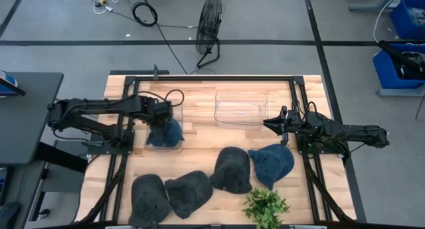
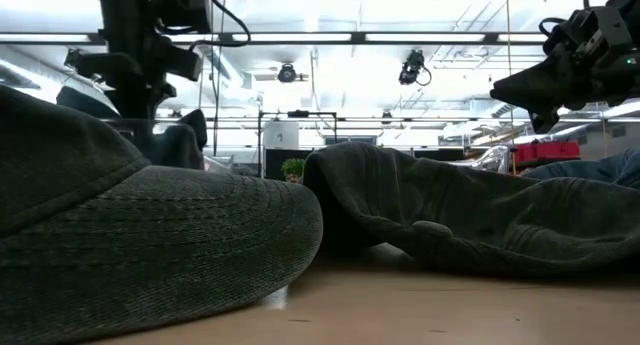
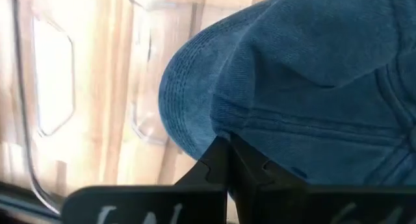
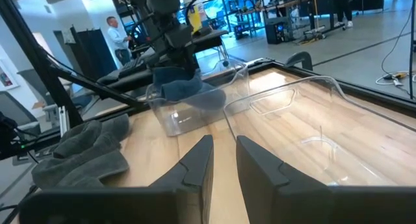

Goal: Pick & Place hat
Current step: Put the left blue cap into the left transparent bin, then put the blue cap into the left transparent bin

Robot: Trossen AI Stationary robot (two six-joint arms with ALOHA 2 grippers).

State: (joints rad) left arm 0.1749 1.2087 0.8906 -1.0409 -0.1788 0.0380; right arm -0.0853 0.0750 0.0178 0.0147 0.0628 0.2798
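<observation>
My left gripper (image 1: 161, 122) is shut on a blue cap (image 1: 166, 133) that hangs into a clear plastic bin (image 1: 151, 144) at the table's left; the cap fills the right part of the left wrist view (image 3: 305, 74). My right gripper (image 1: 271, 124) hovers empty, its fingers slightly apart, at the right end of a second clear bin (image 1: 241, 109). Another blue cap (image 1: 272, 164) and three dark grey caps (image 1: 232, 169) (image 1: 189, 191) (image 1: 149, 198) lie crown up on the near half of the table. My left gripper pinches a fold of the blue cap's fabric (image 3: 227, 130) between its two shut fingers, coming from above. The cap hangs below the fingers inside the clear bin; whether it rests on the bin floor cannot be told.
A small green plant (image 1: 265, 206) stands at the near edge, right of the middle. Black frame rails (image 1: 295, 103) run along the table's sides and far edge. In the low view the grey caps (image 2: 130, 235) fill the foreground.
</observation>
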